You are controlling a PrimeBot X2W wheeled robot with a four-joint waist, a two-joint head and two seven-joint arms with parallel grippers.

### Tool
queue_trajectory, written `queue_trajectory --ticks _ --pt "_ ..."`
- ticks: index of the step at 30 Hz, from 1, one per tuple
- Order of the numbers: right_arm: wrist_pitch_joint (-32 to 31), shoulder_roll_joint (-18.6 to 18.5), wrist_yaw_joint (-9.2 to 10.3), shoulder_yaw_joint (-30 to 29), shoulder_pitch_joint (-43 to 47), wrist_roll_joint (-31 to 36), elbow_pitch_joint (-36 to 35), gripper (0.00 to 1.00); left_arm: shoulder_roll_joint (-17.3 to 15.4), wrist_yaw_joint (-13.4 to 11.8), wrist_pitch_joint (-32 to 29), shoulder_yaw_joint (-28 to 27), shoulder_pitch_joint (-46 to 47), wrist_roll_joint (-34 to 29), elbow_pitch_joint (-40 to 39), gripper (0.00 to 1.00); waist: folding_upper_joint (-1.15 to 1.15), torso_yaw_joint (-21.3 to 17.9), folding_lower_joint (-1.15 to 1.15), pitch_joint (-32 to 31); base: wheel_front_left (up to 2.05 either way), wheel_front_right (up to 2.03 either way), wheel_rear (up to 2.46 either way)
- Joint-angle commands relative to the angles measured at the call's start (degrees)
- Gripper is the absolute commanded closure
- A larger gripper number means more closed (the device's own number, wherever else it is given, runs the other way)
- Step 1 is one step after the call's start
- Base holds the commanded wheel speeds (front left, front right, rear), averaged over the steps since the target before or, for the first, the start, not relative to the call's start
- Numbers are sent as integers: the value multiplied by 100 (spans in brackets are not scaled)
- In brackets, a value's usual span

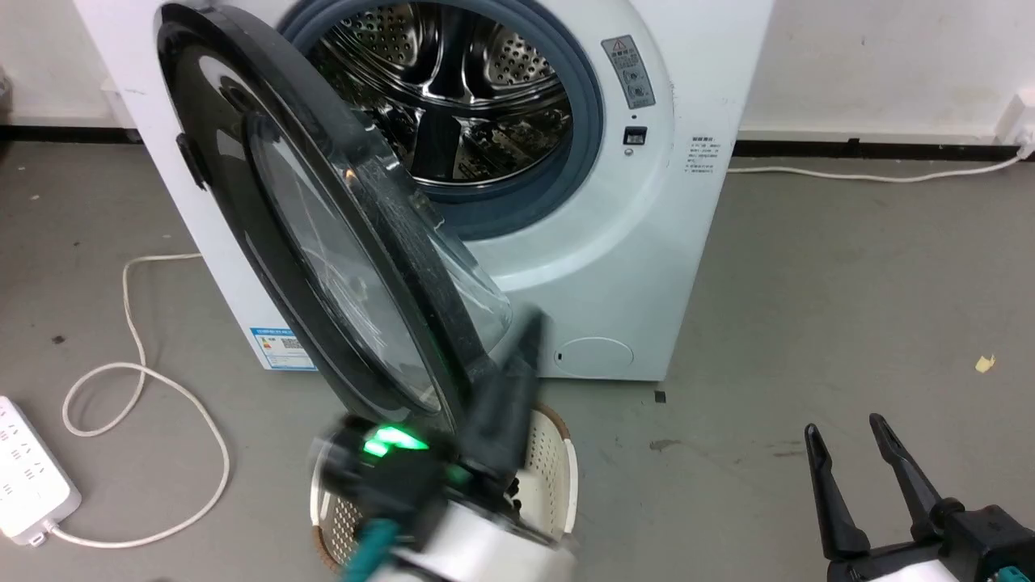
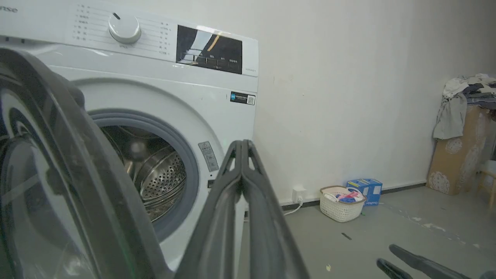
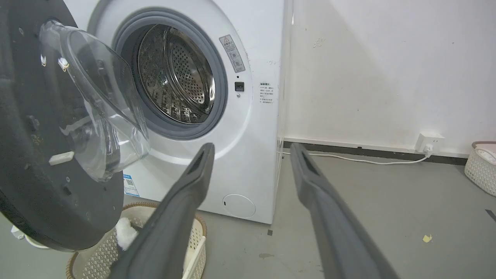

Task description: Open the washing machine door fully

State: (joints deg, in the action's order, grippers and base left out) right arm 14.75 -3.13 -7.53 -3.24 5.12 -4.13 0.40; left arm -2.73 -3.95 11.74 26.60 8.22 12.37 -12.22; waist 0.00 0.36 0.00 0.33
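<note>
The white washing machine (image 1: 647, 267) stands with its steel drum (image 1: 453, 89) exposed. Its black round washing machine door (image 1: 242, 202), with the clear glass bowl (image 3: 97, 112) bulging toward the drum, is swung out roughly halfway on its left hinge. My left gripper (image 1: 532, 327) is blurred and shut with nothing in it; it sits at the inner side of the door's lower right rim, and I cannot tell whether it touches. In the left wrist view the closed fingers (image 2: 242, 155) point at the machine (image 2: 155, 89), with the door (image 2: 58, 174) to their left. My right gripper (image 1: 849, 440) hangs open at the lower right, apart from the door (image 3: 38, 155).
A white perforated basket (image 1: 554, 477) sits on the floor under the door's lower edge. A power strip (image 1: 32, 477) and white cable (image 1: 145, 380) lie to the left. Against the right wall are another basket (image 2: 339, 201), a blue box (image 2: 366, 190) and a wall socket (image 3: 428, 141).
</note>
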Motion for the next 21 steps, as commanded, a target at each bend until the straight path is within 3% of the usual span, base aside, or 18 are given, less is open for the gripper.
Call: queue_trajectory --ticks 1,6,14,21 --pt "25 24 4 1 -36 -39 13 0 -15 -32 -38 73 -54 30 82 100 0 -10 0 21 0 0 0" --pt "25 25 4 4 -97 -56 5 0 -15 -153 -249 583 0 436 977 100 0 -37 0 122 0 0 0" --pt "25 25 4 26 -121 -98 36 0 -15 -336 18 458 281 657 2179 100 0 10 0 204 0 0 0" --pt "25 25 4 19 14 -141 122 0 -41 -273 183 431 104 785 2545 100 0 592 0 -44 0 0 0"
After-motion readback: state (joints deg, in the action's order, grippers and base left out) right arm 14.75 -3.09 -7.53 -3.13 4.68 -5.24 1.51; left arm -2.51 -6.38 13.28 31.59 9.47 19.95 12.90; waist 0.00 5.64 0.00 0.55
